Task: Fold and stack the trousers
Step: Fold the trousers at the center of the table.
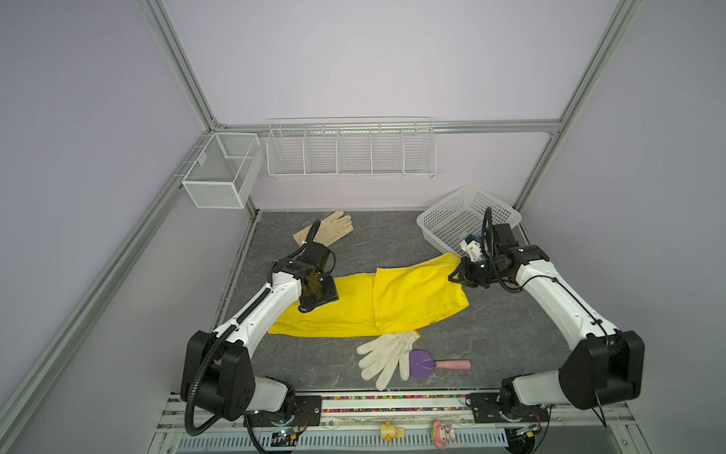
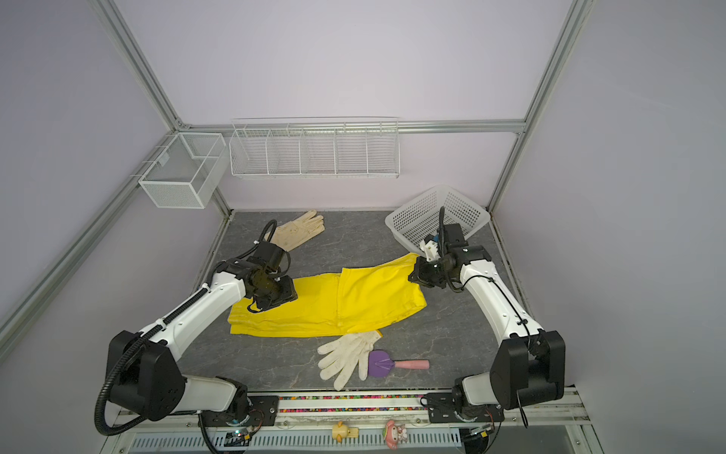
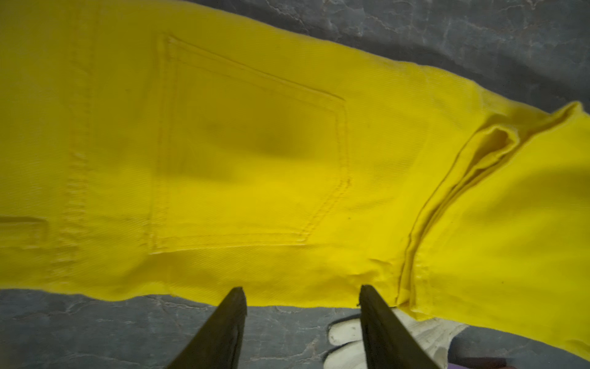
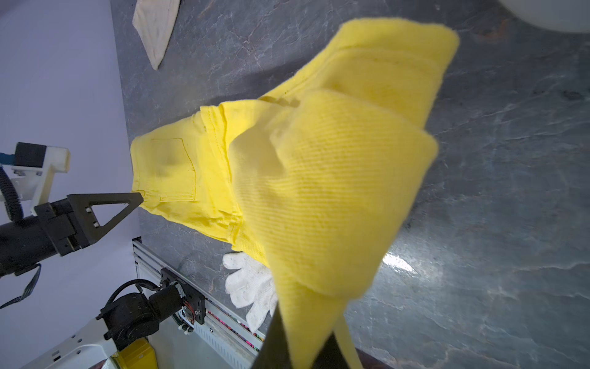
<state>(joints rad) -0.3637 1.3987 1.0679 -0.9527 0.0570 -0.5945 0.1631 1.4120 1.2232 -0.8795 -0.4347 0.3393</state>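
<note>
Yellow cloth: the trousers point(image 1: 365, 306) lie partly folded at mid-table on the grey tabletop point(image 1: 491, 334). Over their left end the left gripper point(image 3: 301, 290) hangs with jaws spread, holding nothing. Near the middle of their right end the right gripper point(image 1: 455, 277) pinches the leg fabric, holding that end raised off the surface.

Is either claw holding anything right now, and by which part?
The right claw is shut on the trousers, pinching the raised right end near its middle. The left claw is open above the pocket end, holding nothing.
</note>
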